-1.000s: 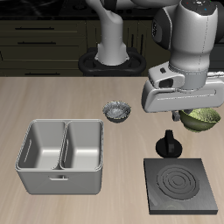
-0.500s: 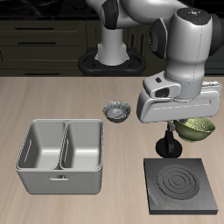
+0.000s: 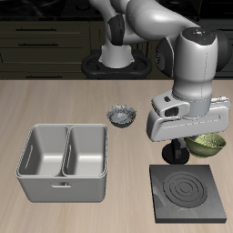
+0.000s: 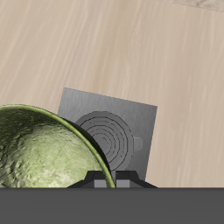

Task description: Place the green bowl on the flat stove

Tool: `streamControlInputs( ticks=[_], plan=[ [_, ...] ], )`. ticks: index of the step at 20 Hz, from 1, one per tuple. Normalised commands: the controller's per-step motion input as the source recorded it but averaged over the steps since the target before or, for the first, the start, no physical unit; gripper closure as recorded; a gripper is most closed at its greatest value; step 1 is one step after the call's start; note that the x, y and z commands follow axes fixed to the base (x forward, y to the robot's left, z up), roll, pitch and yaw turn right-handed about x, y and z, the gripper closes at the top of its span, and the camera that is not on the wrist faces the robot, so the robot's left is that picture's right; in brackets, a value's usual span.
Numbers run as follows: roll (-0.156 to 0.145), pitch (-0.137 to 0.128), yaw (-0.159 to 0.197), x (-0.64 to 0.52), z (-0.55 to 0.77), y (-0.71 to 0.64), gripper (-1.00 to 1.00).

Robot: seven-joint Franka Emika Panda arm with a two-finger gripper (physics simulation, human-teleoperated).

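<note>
A: Even, soft light from above; the pale table (image 3: 55, 105) is bright, while the cabinets (image 3: 45, 36) behind sit dim.

B: Shadows?

A: Faint, soft ones inside the metal basin (image 3: 64, 157). No hard glare, only a mottled sheen inside the green bowl (image 4: 39, 162).

B: Sharpness?

A: Both renders are low-resolution and slightly grainy, with no motion blur or edge distortion. The wrist view's near edge is a flat dark band.

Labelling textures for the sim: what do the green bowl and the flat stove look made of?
The green bowl looks like glazed ceramic: mottled olive inside with glossy highlights. The flat stove looks like matte dark metal or glass-ceramic, flat and unreflective with pale concentric rings; which one is unclear.
</note>
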Motion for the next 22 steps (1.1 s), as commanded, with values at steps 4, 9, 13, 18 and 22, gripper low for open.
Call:
streamControlInputs(
  ticks=[4, 9, 13, 18, 22],
  plan=[
    [0.010, 0.043, -0.005, 0.08, -0.35, 0.06, 1.00],
    [0.017, -0.002, 0.030, 0.04, -0.23, 0.01, 1.00],
    [-0.012, 0.000, 0.021, 0.07, -0.18, -0.11, 1.00],
    [0.004, 0.001, 0.002, -0.03, -0.12, -0.05, 1.00],
    [0.010, 0.004, 0.029, 0.02, -0.18, -0.07, 1.00]
  ],
)
